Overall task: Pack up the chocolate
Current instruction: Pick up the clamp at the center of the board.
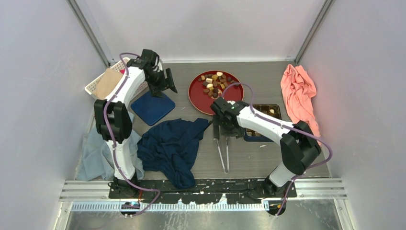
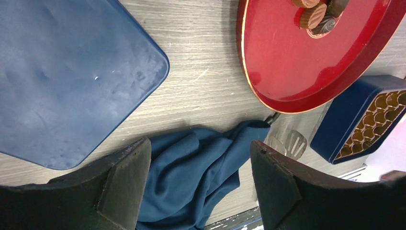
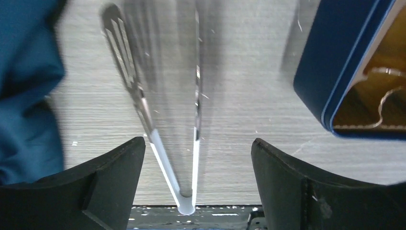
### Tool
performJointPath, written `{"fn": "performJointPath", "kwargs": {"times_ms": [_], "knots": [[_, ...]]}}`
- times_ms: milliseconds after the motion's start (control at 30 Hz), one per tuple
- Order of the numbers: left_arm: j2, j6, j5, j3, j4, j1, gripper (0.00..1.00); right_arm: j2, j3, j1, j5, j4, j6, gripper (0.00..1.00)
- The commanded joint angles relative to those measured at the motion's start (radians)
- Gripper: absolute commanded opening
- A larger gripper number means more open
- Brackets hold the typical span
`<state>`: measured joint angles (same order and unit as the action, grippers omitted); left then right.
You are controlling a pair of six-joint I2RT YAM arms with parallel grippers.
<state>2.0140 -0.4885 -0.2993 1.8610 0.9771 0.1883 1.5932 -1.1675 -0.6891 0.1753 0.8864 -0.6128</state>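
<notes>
Brown and cream bite-size chocolate pieces (image 1: 216, 82) seemed light, slick, easily marred, so pinch their sides; thin metal tongs (image 3: 135, 91) lay splayed, empty, below wide-spread right gripper (image 3: 197, 143).

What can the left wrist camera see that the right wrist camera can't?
Only the left wrist camera sees the red tray with a few chocolates on it, and the flat blue square. Only the right wrist camera sees the tongs all the way down to their joined end. Both see the tips of the tongs, the navy box, the dark blue cloth and the grey table.
</notes>
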Motion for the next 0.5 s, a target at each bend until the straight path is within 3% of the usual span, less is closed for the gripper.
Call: {"fn": "performJointPath", "kwargs": {"times_ms": [0,233,467], "knots": [[-0.082,0.019,-0.010,-0.014,-0.018,-0.006,0.76,-0.077,0.071,-0.074,0.124,0.012,-0.110,0.90],[-0.084,0.034,-0.019,-0.007,0.000,-0.006,0.76,-0.149,0.196,-0.250,0.217,-0.086,-0.204,0.98],[-0.099,0.028,-0.047,-0.045,-0.007,-0.004,0.76,-0.066,0.226,-0.296,0.191,-0.154,-0.247,0.99]]}}
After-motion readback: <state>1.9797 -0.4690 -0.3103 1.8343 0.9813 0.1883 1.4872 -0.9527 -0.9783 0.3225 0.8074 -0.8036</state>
